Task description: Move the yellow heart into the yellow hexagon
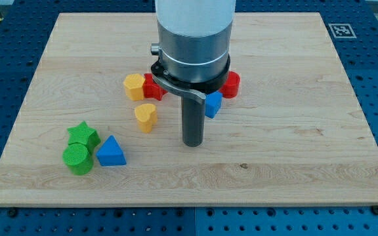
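Yellow heart (146, 117) pointed toward view's bottom, just below yellow hexagon (134, 86), my tip (193, 142) well right of it, tool present, nothing held.

The scene is brightly and evenly lit, apparently from overhead; the wooden board (294, 98) shows clear grain with no harsh glare; shadows are soft and short, pooling just under the blocks and around the tip (193, 143); the metal collar (192, 59) above carries a mild sheen; focus is sharp throughout; the board's edges look straight, without noticeable distortion.
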You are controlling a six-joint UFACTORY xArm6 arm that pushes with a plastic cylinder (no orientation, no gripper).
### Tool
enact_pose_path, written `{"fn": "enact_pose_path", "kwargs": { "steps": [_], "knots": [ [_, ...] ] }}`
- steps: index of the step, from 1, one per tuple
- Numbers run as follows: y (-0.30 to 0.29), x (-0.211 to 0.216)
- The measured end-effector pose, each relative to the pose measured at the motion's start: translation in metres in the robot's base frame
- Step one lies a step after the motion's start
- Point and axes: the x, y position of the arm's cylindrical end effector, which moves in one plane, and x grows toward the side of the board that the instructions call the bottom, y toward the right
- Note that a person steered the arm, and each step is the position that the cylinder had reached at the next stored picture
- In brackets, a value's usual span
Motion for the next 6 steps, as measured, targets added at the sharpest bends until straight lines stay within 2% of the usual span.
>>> {"fn": "enact_pose_path", "kwargs": {
  "steps": [3,4,6],
  "knots": [
    [-0.029,0.000],
    [-0.064,-0.002],
    [-0.080,-0.052]
  ]
}}
